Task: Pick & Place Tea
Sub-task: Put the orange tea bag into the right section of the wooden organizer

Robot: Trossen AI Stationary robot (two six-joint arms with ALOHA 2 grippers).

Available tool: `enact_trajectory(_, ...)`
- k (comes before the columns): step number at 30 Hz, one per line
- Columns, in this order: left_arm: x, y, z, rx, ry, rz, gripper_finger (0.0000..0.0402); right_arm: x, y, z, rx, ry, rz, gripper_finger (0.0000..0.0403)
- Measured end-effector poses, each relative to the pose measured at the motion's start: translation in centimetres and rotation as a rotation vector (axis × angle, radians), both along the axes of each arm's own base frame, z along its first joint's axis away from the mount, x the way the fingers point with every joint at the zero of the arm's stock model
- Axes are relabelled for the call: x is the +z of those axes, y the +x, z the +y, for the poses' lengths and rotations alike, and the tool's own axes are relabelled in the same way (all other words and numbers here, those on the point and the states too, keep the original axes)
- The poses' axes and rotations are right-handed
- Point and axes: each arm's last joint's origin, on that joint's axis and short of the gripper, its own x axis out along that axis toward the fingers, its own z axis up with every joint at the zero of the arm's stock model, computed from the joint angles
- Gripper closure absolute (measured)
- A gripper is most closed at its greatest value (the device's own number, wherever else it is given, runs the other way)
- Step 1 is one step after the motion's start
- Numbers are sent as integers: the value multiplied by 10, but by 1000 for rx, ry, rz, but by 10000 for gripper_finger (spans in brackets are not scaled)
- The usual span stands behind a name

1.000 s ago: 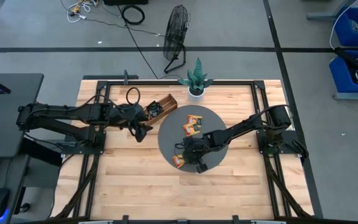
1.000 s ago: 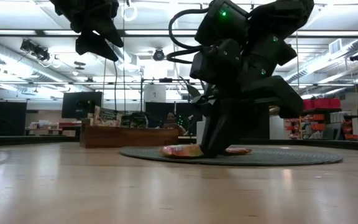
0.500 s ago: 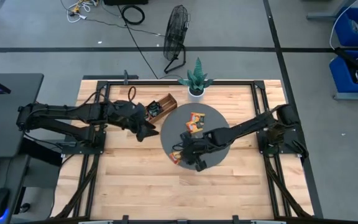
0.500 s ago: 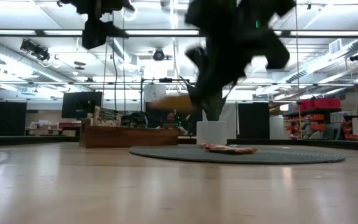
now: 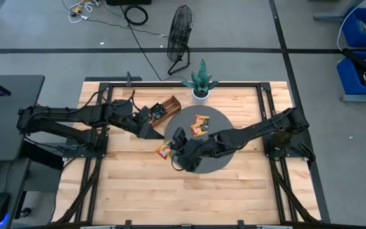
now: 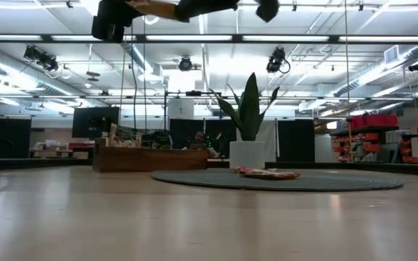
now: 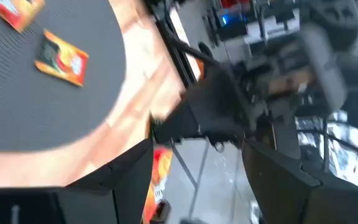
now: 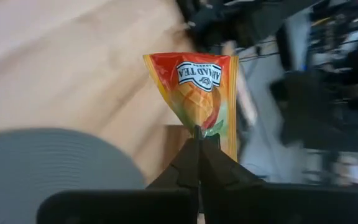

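Note:
My right gripper (image 5: 171, 148) hangs high over the left rim of the round grey mat (image 5: 202, 159), shut on an orange-red tea sachet (image 8: 196, 84). That sachet also shows in the high view (image 5: 163, 151) and at the top of the low view (image 6: 158, 9). Two more orange sachets (image 5: 199, 125) lie flat on the mat's far part. My left gripper (image 5: 149, 128) stands open in the air between the wooden tray (image 5: 164, 108) and the mat, close to the held sachet and apart from it. My right gripper pinches the sachet's bottom edge (image 8: 197, 129) at its middle between its two fingers (image 8: 188, 163). The sachet stands out past the fingertips, lifted clear of mat and table. The foil puckers where the fingers meet it.
A potted plant (image 5: 201, 83) stands at the table's far edge behind the mat. The wooden tray holds dark sachets and lies slantwise at the mat's far left. Bare wood stretches along the near half of the table (image 5: 170, 197). Black frame rails (image 5: 259, 108) edge the table.
My right gripper has risen steeply from the mat's near left part with the orange sachet, carrying it toward the table's left past the mat's rim and rolling its wrist. The sachet is now lifted clear. My left gripper has rolled and tipped up, staying near the tray.

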Motion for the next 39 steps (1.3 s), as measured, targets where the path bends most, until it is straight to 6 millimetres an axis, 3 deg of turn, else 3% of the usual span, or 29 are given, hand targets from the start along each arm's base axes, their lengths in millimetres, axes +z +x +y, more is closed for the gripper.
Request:
enact_trajectory(8,0,-1,-9,-70,-39,7,152,4,2,0,-22,-102,-35,403)
enact_trajectory(15,-1,-1,-10,-62,-30,18,152,9,2,11,25,-151,-87,403)
enact_trajectory(30,-4,-2,-13,-70,-45,56,153,11,0,17,-7,-182,-112,403)
enact_trajectory(34,-4,-2,-15,-78,-52,58,172,12,1,16,-19,-178,-118,403)
enact_trajectory(39,-4,-2,-15,-77,-51,58,223,12,1,16,-15,-171,-121,403)
